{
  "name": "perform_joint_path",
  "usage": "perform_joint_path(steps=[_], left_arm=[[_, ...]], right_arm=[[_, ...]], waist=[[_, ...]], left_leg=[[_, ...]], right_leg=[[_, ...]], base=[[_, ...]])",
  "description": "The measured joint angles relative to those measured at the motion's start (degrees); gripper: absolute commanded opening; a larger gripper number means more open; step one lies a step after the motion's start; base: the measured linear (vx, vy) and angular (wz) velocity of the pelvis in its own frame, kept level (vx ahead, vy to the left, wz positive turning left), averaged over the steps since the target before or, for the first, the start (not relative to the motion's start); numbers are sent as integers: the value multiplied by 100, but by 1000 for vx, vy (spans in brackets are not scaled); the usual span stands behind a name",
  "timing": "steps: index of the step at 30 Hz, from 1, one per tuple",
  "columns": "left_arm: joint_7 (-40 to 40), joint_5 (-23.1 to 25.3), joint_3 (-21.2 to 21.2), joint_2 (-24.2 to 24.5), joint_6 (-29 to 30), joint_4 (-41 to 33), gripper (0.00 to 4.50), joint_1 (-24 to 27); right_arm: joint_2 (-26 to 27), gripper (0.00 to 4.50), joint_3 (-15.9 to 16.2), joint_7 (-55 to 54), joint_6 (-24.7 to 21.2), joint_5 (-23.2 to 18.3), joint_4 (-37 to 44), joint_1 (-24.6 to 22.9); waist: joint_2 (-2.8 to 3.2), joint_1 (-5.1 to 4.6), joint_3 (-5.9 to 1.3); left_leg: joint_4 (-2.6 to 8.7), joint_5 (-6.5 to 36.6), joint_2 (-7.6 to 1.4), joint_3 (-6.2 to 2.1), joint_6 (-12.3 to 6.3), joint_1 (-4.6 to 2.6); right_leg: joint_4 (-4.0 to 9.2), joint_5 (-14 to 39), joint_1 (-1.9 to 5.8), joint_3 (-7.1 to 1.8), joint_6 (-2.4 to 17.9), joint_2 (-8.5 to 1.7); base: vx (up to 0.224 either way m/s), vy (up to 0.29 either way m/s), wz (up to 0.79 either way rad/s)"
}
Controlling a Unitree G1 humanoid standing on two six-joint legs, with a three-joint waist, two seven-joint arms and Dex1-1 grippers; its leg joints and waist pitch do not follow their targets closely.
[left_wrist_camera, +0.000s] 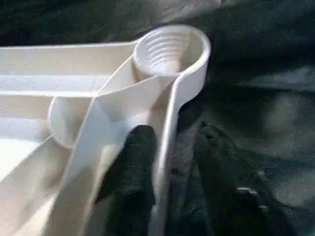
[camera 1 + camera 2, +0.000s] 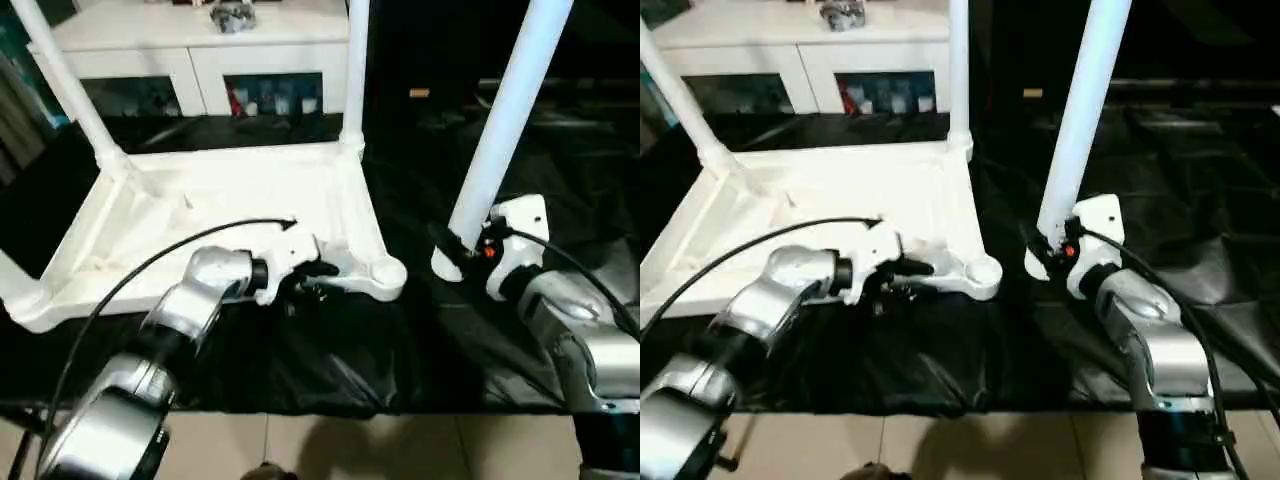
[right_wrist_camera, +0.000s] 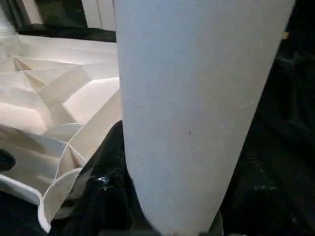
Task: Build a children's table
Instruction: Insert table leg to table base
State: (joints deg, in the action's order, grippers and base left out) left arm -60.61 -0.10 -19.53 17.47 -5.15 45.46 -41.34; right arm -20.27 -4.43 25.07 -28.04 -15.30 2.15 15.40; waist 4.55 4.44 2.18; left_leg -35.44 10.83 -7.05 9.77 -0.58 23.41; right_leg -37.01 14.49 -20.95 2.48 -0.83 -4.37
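The white table top (image 2: 200, 210) lies upside down on the black cloth, ribbed side up. Legs stand in its far-left socket (image 2: 70, 90) and far-right socket (image 2: 355, 70). The near-right corner socket (image 2: 385, 275) is empty, its inner thread visible in the left wrist view (image 1: 165, 49). My left gripper (image 2: 312, 270) is open, one finger (image 1: 133, 172) inside the top's rim and the other outside it, just short of that socket. My right gripper (image 2: 470, 250) is shut on a loose leg (image 2: 510, 110). This leg is upright, lower end held up off the cloth, right of the empty socket.
A white cabinet (image 2: 200, 55) with glass doors stands behind the black-draped table (image 2: 350, 350), with a small dark object (image 2: 232, 15) on top. The table's front edge runs along the bottom of the eye views, tiled floor below it. Black cables trail from both wrists.
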Motion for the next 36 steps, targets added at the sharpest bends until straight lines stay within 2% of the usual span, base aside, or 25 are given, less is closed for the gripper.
perform_joint_path(steps=[1,2,7,9,12,15,19,25,30,36], left_arm=[[-37,8,0,-2,-55,121,135,-59],[-62,23,1,-5,-129,265,103,-122],[-259,46,11,2,-339,649,87,-265],[-370,51,14,6,-432,904,50,-411],[-518,88,50,20,-540,1116,49,-542],[-575,95,69,20,-625,1202,12,-557],[-644,110,85,22,-716,1345,2,-618],[-678,251,75,56,-882,1455,0,-649],[-714,333,50,74,-696,1373,0,-646],[-746,203,167,87,178,693,0,-390]], right_arm=[[1,190,14,15,0,1,0,0],[1,190,33,33,0,3,1,-1],[1,190,45,69,3,4,1,-12],[-5,190,51,121,5,3,2,-15],[-18,190,65,166,13,4,2,-14],[-27,190,81,176,19,3,2,-14],[-85,190,126,314,14,-5,2,-3],[-130,190,374,618,-38,-9,-37,66],[-126,190,489,795,-33,-11,-71,341],[-137,190,488,915,-30,-51,-81,467]], waist=[[7,6,0],[12,15,1],[34,55,1],[34,56,1],[36,57,2],[37,55,2],[36,56,2],[33,45,4],[30,48,3],[32,58,2]], left_leg=[[0,-4,0,1,-9,1],[0,-2,0,2,-10,0],[0,3,-4,6,3,-4],[0,3,-7,10,4,-6],[0,3,-8,15,4,-10],[0,3,-10,19,4,-11],[0,4,-12,20,3,-10],[0,4,-19,29,3,-16],[3,4,-30,37,5,-27],[10,5,-33,47,6,-30]], right_leg=[[0,1,0,1,2,0],[1,1,0,1,2,-1],[-4,0,1,1,3,-2],[-5,-1,1,2,5,-2],[-4,-2,4,0,6,-3],[-2,-1,4,-2,6,-4],[-1,-1,3,-1,6,-4],[-2,-1,3,-1,6,-4],[-2,-2,5,4,6,-4],[1,-1,3,3,7,-4]], base=[[0,0,0],[0,0,0],[0,0,0],[0,0,0],[0,0,0],[0,0,0],[0,0,0],[0,0,0],[0,0,0],[0,0,0]])
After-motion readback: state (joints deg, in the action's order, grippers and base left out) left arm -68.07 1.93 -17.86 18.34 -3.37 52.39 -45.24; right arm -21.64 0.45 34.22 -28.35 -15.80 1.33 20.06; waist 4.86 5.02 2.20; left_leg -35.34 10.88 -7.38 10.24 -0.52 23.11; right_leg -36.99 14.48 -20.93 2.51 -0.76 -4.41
